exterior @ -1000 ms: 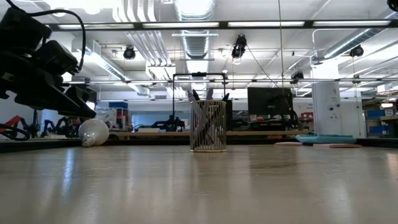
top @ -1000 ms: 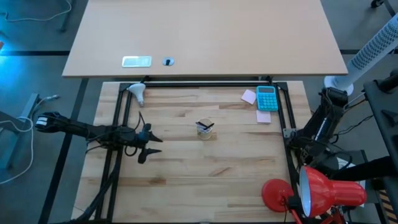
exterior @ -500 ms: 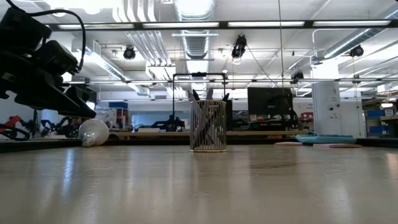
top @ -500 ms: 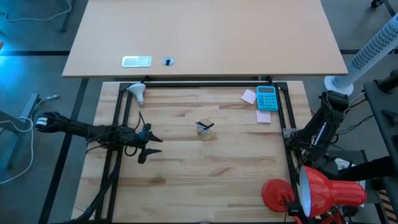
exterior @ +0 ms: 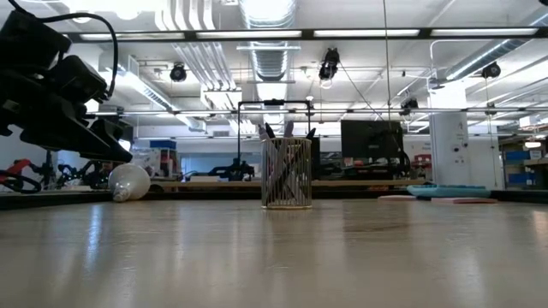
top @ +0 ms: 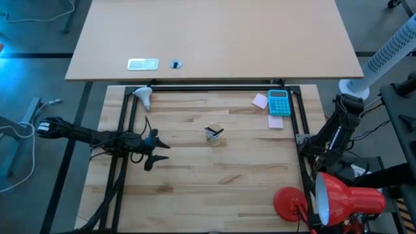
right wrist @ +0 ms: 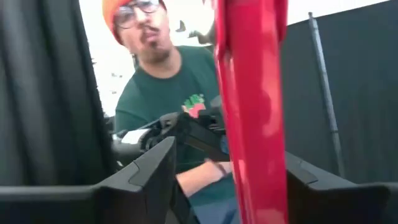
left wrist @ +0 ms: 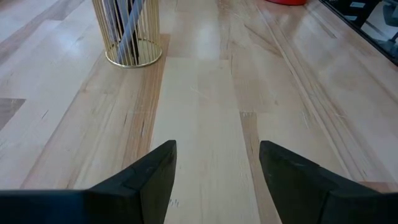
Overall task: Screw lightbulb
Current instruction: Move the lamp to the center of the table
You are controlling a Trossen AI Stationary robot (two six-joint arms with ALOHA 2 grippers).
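The white lightbulb lies on its side at the table's far left corner, also seen in the low view; no gripper is near it. My left gripper hovers open over the table's left middle, nothing between its fingers. The red desk lamp stands at the near right corner on its round base, its cone shade lying over to the right. My right gripper is open beside the lamp, with an upright red bar of the lamp between its fingers. My right gripper has the lamp's red bar between its two fingers, which lie across it. A gap shows between the bar and one finger. The other finger stands right against the bar; whether it touches, I cannot tell.
A gold wire pen cup stands mid-table. A teal calculator and pink notes lie far right. Black frame rails border the table. A person in a green shirt is beyond the lamp.
The lamp's shade has shifted slightly toward the table's right edge, with my right arm beside it. My left arm has kept still.
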